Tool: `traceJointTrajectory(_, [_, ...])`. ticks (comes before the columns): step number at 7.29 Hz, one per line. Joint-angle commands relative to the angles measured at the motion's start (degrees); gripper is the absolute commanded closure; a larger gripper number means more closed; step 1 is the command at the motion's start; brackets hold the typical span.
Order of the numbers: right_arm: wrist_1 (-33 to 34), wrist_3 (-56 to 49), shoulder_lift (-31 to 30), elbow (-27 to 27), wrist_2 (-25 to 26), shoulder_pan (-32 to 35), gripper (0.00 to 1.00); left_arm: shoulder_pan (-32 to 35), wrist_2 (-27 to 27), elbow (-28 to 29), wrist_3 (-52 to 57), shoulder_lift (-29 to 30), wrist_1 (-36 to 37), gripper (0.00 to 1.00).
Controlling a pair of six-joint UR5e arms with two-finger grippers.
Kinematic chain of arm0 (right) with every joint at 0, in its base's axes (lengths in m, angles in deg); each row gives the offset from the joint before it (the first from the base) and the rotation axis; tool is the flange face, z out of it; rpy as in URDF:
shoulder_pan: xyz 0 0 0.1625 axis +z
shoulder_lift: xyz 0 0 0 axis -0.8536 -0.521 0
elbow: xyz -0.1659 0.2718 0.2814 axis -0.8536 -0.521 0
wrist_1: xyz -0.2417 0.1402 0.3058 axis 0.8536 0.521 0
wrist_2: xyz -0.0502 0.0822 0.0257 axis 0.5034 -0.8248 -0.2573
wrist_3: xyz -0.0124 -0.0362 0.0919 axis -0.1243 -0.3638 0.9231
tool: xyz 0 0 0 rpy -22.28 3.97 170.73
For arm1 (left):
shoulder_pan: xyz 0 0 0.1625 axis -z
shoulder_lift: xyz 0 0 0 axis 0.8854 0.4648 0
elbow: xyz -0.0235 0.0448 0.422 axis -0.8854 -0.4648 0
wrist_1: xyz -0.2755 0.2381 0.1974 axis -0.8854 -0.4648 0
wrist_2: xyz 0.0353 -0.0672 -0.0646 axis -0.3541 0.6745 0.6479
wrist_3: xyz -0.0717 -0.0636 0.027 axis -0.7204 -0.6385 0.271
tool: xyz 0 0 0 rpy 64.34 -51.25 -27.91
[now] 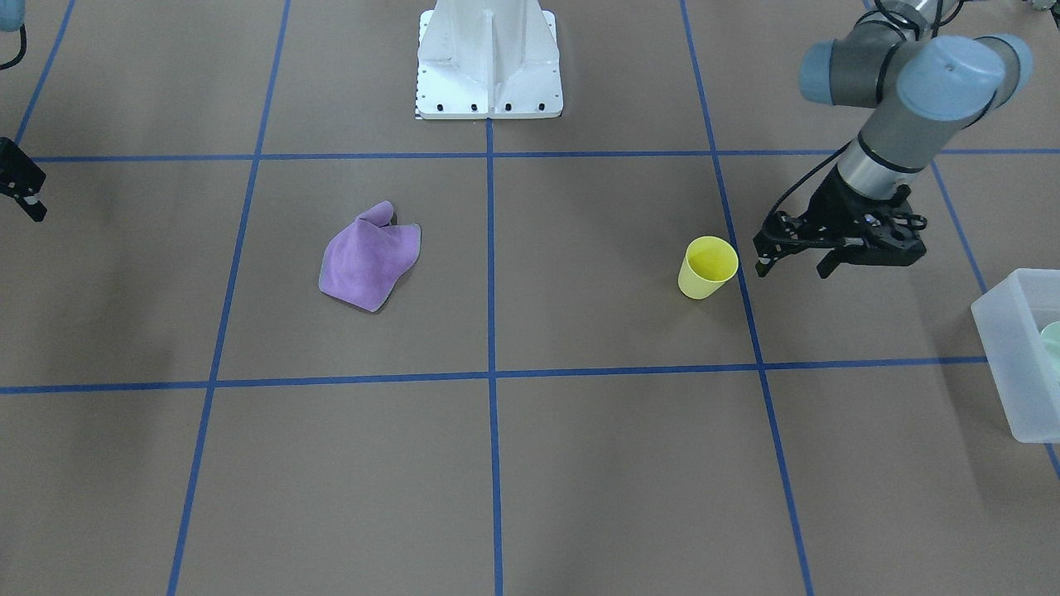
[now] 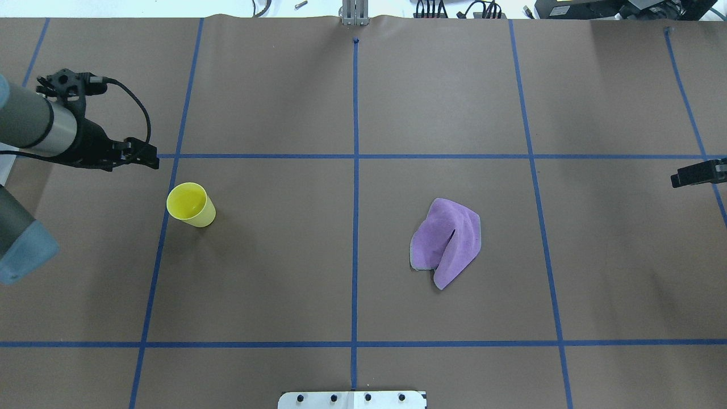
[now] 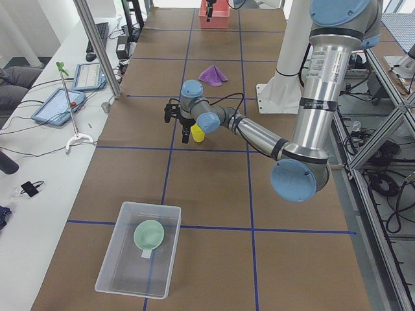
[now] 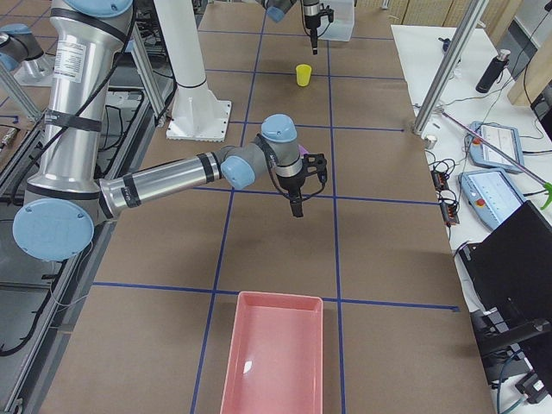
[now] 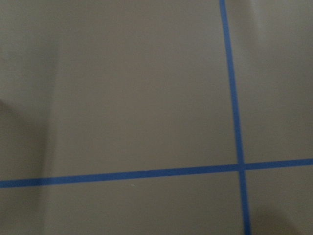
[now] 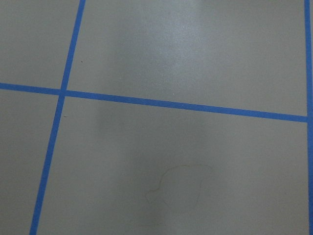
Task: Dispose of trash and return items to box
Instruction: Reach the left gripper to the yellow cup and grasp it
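The translucent frosted-white rectangular plastic tub (image 3: 130, 275) holds the small mint-green round bowl (image 3: 149, 234), evidently returned. The small yellow tapered plastic cup (image 1: 708, 266) stands upright outside, near the left gripper (image 1: 793, 263), whose spread fingers seem aimed to grasp it. The right gripper's fingers are open.

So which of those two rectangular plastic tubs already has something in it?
The translucent frosted-white tub: a small pale mint-green round bowl sits inside it. The pink tub shows nothing inside.
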Motion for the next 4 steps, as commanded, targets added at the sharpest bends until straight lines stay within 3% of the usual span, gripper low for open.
traceJointTrajectory(1, [0.00,0.00,0.07,-0.21,0.00,0.00,0.00,-4.35,-2.13,-0.05,-1.25,0.20,-0.08,0.03])
traceJointTrajectory(2, [0.00,0.00,0.07,-0.30,0.00,0.00,0.00,-5.58,-2.22,-0.05,-1.25,0.20,-0.08,0.06])
traceJointTrajectory(4, [0.00,0.00,0.07,-0.48,0.09,0.00,0.00,-7.34,-2.66,0.21,-3.08,0.46,-0.08,0.51])
